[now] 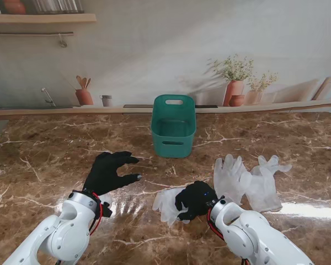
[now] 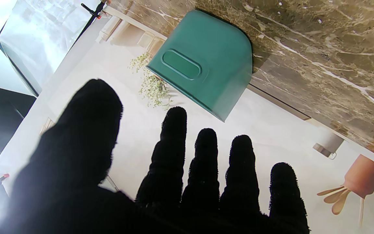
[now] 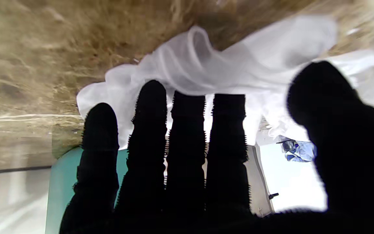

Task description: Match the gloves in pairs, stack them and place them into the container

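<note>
The teal container (image 1: 174,126) stands upright at the middle of the table, also in the left wrist view as the container (image 2: 206,65). My left hand (image 1: 107,172) hovers open, fingers spread, nearer to me and left of it, holding nothing; the left hand (image 2: 174,182) points toward the container. My right hand (image 1: 194,200) is over a translucent white glove (image 1: 164,203), fingers curled and thumb apart. In the right wrist view the rumpled glove (image 3: 239,58) lies at the fingertips (image 3: 151,94) of the right hand (image 3: 206,156). Two more white gloves (image 1: 229,175) (image 1: 265,182) lie overlapping to the right.
The marble table top (image 1: 44,160) runs back to a wall ledge with printed plant pots (image 1: 234,91). A sliver of the teal container (image 3: 60,182) shows behind my right fingers.
</note>
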Controlling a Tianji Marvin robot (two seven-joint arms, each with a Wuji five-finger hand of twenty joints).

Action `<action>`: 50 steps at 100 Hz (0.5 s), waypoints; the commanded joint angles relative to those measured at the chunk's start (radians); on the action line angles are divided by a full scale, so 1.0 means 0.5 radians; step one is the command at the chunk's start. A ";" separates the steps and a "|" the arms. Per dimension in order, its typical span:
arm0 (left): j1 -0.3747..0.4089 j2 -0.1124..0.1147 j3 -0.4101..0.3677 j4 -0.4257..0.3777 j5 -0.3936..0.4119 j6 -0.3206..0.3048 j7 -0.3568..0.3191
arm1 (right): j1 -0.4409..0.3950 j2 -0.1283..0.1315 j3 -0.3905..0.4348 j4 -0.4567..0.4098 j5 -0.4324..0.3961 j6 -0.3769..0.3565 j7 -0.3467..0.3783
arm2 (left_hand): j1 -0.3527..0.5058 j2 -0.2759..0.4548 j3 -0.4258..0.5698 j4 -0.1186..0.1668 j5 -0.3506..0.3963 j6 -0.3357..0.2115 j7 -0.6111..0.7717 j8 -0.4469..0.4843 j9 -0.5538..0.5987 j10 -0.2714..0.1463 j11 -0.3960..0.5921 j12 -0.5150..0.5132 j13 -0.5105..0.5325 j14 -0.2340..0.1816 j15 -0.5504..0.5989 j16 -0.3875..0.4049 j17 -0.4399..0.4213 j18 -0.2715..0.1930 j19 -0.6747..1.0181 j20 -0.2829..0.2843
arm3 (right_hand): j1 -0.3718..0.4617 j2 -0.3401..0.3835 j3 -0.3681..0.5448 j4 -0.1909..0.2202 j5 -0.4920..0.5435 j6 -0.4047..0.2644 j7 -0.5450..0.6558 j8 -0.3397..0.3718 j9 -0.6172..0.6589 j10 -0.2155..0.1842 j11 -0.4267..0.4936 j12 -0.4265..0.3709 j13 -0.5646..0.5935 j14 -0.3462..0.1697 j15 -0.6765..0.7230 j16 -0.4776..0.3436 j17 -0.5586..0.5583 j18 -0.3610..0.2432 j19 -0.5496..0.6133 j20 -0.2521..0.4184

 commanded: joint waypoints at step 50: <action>0.029 0.004 -0.016 -0.021 0.007 -0.015 0.003 | -0.040 0.022 0.164 -0.280 -0.182 -0.259 -0.201 | 0.018 0.086 -0.068 0.059 -0.015 -0.046 -0.020 0.000 0.038 -0.046 -0.051 -0.028 -0.035 -0.112 -0.065 -0.034 -0.025 -0.013 -0.075 0.056 | 0.445 -0.113 0.486 0.203 -0.317 0.078 -0.223 -0.138 -0.266 -0.054 -0.284 -0.275 0.043 -0.090 -0.523 -0.378 0.091 -0.107 -0.280 -0.147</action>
